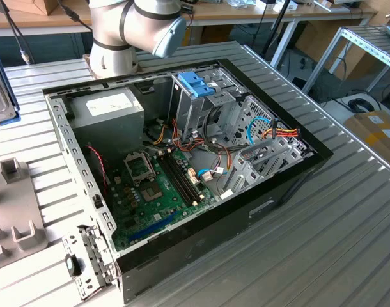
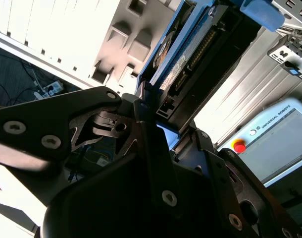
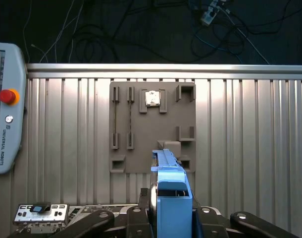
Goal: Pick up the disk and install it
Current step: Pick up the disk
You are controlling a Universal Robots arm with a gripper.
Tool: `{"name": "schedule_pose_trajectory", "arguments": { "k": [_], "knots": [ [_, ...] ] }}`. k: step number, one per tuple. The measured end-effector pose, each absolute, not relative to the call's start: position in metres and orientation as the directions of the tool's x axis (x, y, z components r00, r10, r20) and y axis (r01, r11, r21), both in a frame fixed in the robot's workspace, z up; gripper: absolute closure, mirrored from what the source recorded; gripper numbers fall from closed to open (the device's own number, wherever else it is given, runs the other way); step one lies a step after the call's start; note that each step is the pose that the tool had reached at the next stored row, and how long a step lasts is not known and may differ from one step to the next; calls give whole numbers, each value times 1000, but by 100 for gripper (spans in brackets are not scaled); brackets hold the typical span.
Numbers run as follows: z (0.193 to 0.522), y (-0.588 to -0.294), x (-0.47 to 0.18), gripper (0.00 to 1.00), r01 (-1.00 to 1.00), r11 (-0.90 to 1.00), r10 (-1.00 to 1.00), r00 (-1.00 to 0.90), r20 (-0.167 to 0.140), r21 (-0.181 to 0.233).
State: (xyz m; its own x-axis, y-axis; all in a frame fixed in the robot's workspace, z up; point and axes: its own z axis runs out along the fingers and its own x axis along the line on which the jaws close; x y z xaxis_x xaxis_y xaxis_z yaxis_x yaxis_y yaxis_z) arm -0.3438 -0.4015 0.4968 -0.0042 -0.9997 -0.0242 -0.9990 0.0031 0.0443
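We see gripper [image 3: 172,214] clamped on disk [image 3: 167,171], flat silver-grey hard drive in light blue plastic frame, held edge-on. Grey moulded fixture plate [image 3: 146,141] lies beyond it on bench. In second wrist view, black fingers [image 2: 156,148] pinch disk [image 2: 188,54] at one end.

Ribbed aluminium bench [image 1: 348,224] carries black open computer case [image 1: 291,182]. In exterior view, plate sits at 9 o'clock of case, pale grey arm base [image 1: 112,45] at 11 o'clock.

Past bench edge: dark floor [image 3: 116,44], loose cables [image 3: 210,15], metal shelving frame [image 1: 367,45] at 2 o'clock.
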Motion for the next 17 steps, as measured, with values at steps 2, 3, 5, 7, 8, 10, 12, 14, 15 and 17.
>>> {"name": "schedule_pose_trajectory", "arguments": {
  "k": [2, 3, 5, 7, 8, 10, 12, 14, 15, 17],
  "knots": [
    [497, -401, -343, 63, -999, 3, -1000, -4, -24, 44],
    [497, -401, -343, 63, -999, 3, -1000, -4, -24, 44],
    [497, -401, -342, 63, -999, 3, -1000, -4, -24, 44],
    [497, -402, -341, 63, -999, 3, -1000, -4, -24, 44],
    [497, -401, -341, 63, -999, 3, -1000, -4, -24, 44],
    [497, -402, -341, 63, -999, 3, -1000, -4, -24, 44],
    [497, -401, -340, 63, -999, 3, -1000, -4, -24, 44],
    [497, -401, -340, 63, -999, 3, -1000, -4, -24, 44],
    [497, -401, -340, 63, -999, 3, -1000, -4, -24, 44],
    [497, -401, -339, 63, -999, 3, -1000, -4, -24, 44]
  ]
}}
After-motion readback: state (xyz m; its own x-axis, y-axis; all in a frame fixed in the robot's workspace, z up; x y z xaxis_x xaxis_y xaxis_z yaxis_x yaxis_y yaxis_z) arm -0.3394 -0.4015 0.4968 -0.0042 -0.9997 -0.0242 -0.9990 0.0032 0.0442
